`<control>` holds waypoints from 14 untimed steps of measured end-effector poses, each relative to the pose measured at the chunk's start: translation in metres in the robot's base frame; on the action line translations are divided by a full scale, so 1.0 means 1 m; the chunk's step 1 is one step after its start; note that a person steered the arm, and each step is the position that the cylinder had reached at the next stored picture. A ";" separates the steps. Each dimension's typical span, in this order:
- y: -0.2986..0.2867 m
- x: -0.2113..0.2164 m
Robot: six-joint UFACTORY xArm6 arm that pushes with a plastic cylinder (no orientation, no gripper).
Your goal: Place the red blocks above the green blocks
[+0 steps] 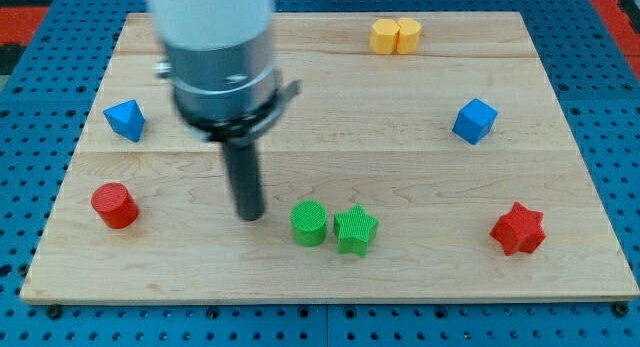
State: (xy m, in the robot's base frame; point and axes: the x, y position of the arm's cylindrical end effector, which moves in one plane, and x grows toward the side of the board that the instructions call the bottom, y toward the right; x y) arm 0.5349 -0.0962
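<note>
Two red blocks sit far apart: the red cylinder (114, 205) near the view's left edge, the red star (518, 228) at the right, both level with the green cylinder (309, 223) and green star (355, 230), which sit close together at bottom centre. My tip (249, 217) is moving just left of the green cylinder, not touching; no fingers here, just a bare rod. Probably lining up on the red cylinder.
</note>
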 end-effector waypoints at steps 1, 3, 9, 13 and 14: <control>-0.043 0.049; -0.110 -0.019; -0.113 -0.072; 0.216 -0.022; 0.226 0.021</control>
State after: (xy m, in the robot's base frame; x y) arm 0.5557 0.1301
